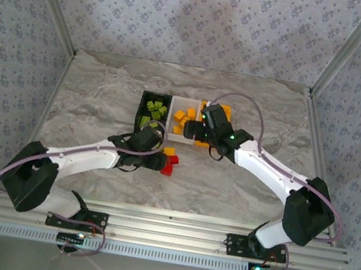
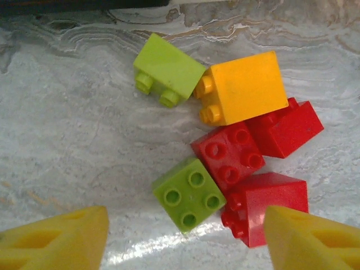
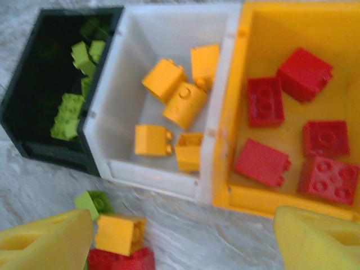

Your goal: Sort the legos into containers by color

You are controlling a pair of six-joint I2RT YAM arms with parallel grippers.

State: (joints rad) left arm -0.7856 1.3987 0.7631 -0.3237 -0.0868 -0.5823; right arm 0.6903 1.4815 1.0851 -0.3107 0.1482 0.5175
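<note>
Up close, the left wrist view separates six loose legos (image 2: 230, 152) mid-worktop (image 2: 67, 146) beneath the spread, empty left gripper (image 2: 185, 239). Overhead they blur together at the near side of the containers (image 1: 141, 109). The right gripper (image 3: 183, 239) hangs above those, fingers parted, holding nothing.

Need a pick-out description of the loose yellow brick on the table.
On the marble table, a small pile of loose bricks lies just in front of the row of bins. The yellow brick sits on the pile's bin side, between a green brick and red ones; it is the only yellow one there.
</note>
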